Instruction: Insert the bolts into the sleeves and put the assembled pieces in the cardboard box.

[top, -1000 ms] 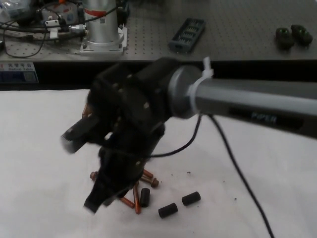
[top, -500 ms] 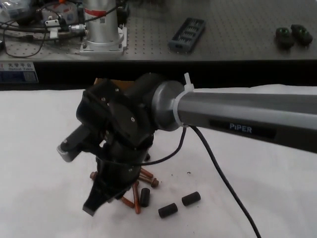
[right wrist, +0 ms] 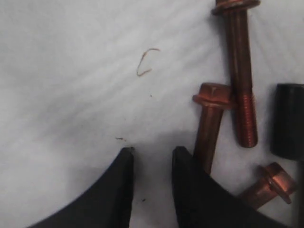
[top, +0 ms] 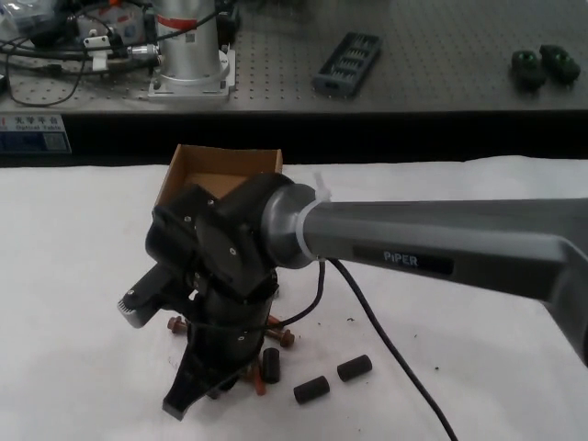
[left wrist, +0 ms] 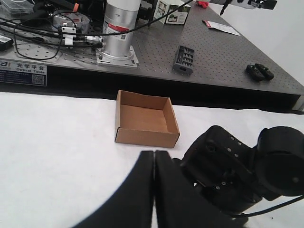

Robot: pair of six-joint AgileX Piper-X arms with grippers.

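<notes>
Though the sleeves (top: 311, 390) are black, the bolts (right wrist: 237, 76) are coppery, hex-headed.

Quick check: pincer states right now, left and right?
Left pincer: shut, holding nothing.
Right pincer: slightly open, empty, over the white cloth beside a bolt.

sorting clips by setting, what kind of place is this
Probably a robotics or optics lab. A grey perforated metal optical table carries a silver cylindrical metal post, and a grey-and-black robot arm hangs over a white cloth-covered bench.
</notes>
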